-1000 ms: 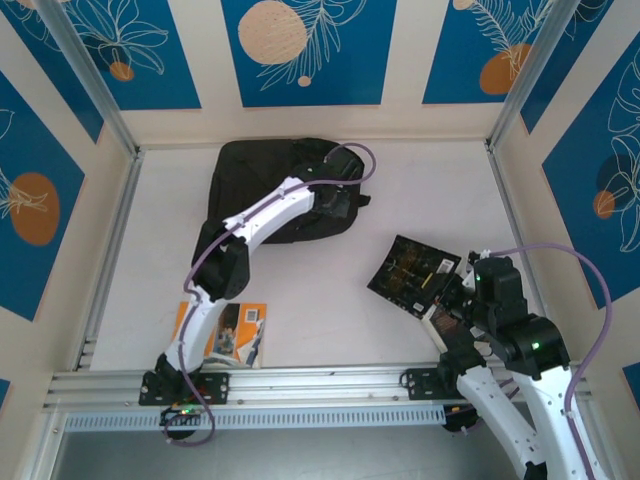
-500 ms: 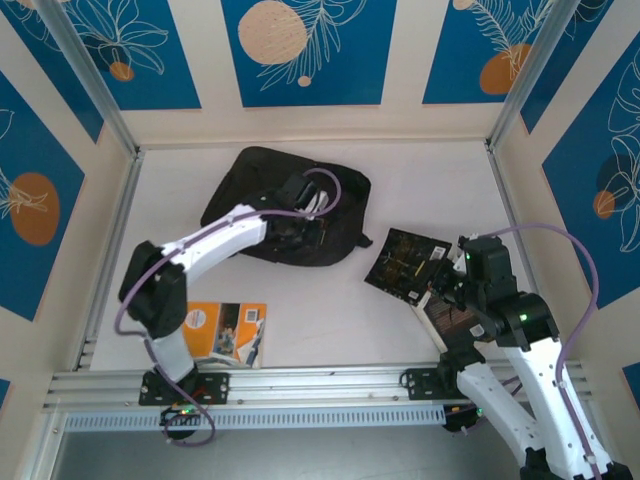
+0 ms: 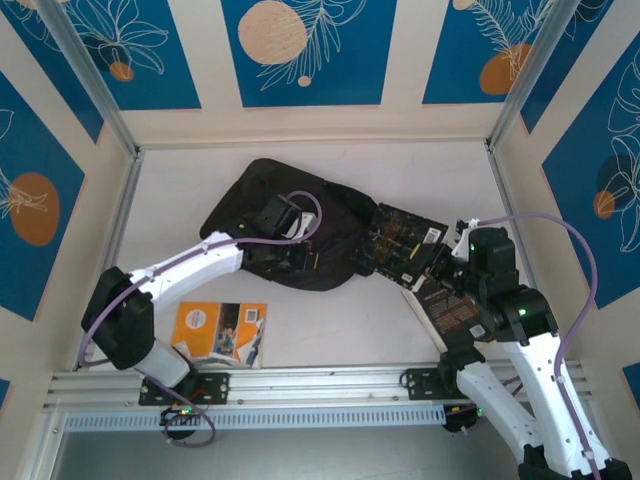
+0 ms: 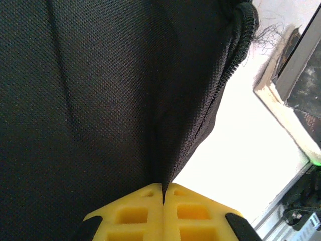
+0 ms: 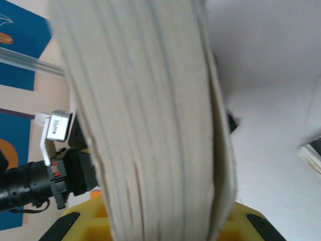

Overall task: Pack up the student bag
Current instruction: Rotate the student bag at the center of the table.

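Student bag [image 3: 338, 238] fabric pinched in left claw [image 4: 163, 190] — right claw [image 5: 160, 226] grips book [image 3: 405, 245].

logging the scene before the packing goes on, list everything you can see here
student bag: one, black, lying on the far middle of the table
books: two, one with a dark cover with gold print, at the bag's right edge, the other on the near right of the table
booklet: one, orange and white, flat on the near left of the table
table: one, white, under everything
rail: one, silver, along the near edge
wall panels: several, blue with orange discs, around the table
left gripper: one, yellow fingers, shut on a fold of the bag's fabric
right gripper: one, yellow fingers, shut on the book at the bag's edge
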`<state>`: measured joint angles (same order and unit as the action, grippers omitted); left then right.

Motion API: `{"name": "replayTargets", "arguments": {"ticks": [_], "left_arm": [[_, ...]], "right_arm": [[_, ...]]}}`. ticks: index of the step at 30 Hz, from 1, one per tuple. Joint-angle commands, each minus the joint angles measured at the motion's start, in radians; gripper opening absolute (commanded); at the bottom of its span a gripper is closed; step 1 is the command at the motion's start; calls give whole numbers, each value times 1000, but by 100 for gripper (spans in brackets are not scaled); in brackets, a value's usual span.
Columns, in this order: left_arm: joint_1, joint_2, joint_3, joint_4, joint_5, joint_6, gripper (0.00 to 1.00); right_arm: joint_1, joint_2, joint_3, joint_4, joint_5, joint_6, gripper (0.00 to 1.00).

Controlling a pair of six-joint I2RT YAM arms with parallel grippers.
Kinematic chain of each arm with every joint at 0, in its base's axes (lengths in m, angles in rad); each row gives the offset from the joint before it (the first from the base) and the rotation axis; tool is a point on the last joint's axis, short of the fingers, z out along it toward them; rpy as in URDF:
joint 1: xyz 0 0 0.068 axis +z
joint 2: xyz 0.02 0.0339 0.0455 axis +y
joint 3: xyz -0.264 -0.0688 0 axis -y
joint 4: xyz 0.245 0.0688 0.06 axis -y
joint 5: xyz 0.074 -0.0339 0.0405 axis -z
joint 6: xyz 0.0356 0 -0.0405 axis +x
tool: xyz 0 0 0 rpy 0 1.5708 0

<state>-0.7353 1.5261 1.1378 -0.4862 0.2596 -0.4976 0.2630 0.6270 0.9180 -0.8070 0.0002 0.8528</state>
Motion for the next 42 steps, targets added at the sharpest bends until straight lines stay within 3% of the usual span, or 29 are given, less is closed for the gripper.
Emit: {"name": "replayTargets", "arguments": {"ticks": [1,5,11,18,20,25,28,35,42], "left_arm": [[-4,-46,-5,63,58,-40,1],[-3,-65,-10,31,45,-27,1],[-3,-134,-111,64,21,-52,1],[-3,-103,-128,53,93,-28,9],[-3,-99,-113,21,97,-15,15],[-3,-133,-30,-86,10,28,49],[-3,-121,59,-131,-20,54,58],[-39,65,310,-221,10,133,66],[-133,222,465,-328,-66,229,70]], "right_arm": [[-4,-3,8,106,-67,8,0],[-5,6,7,74,-55,5,0],[-6,14,-5,-33,64,52,0],[-3,121,-139,104,-113,289,0],[4,149,-139,117,-120,298,0],[8,149,-142,120,-126,296,0],[8,133,-171,130,-137,317,0],[8,105,-192,132,-138,330,0],[5,78,-198,120,-135,333,0]]}}
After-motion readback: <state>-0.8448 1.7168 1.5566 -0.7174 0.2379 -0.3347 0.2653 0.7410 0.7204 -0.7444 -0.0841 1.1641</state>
